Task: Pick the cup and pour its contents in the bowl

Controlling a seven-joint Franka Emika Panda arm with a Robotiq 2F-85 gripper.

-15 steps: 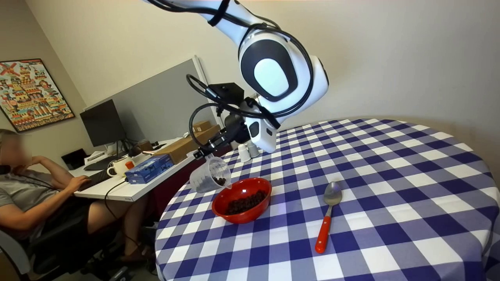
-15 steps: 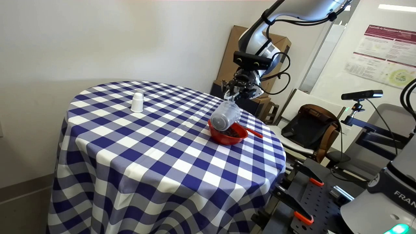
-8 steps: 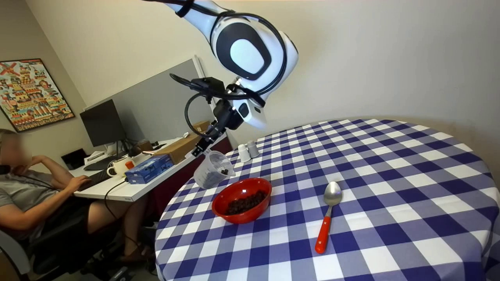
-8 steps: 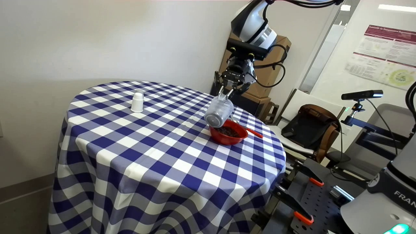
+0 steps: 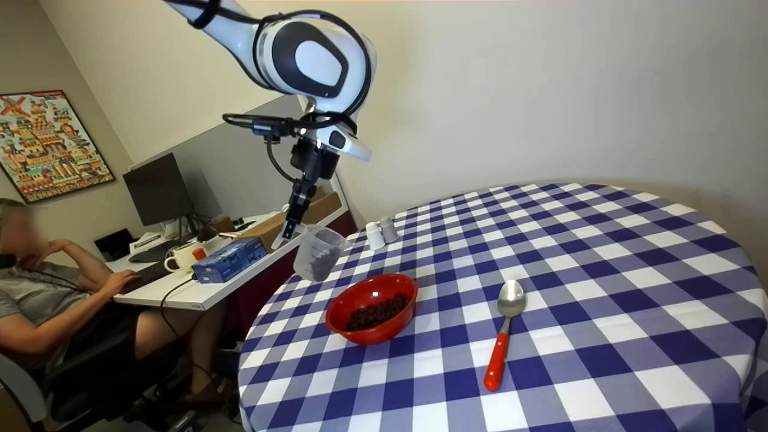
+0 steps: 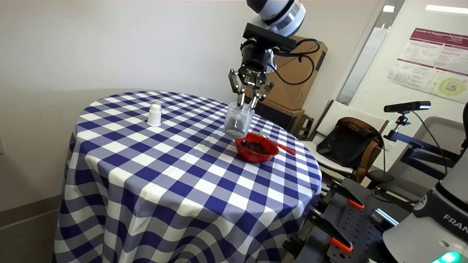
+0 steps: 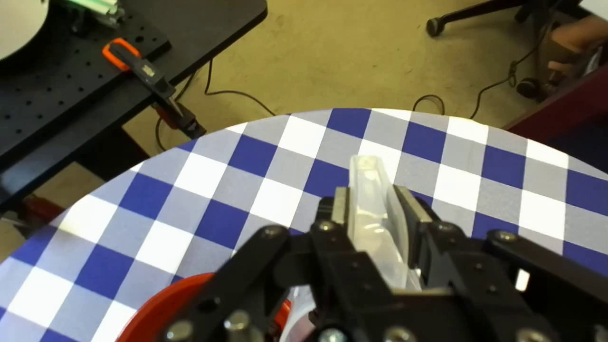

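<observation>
Two fingers [image 7: 412, 204] pinch the cup [image 6: 239, 122] by its handle [image 7: 372, 204]: surest hold, I'd guess, on light, slick, stiff plastic.

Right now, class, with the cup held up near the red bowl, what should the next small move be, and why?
I'd probably turn the cup upright and set it down on the table: the jaws hold it only slightly tilted, and though dark contents seem to show through its lower wall in both exterior views, the pour looks finished.
</observation>
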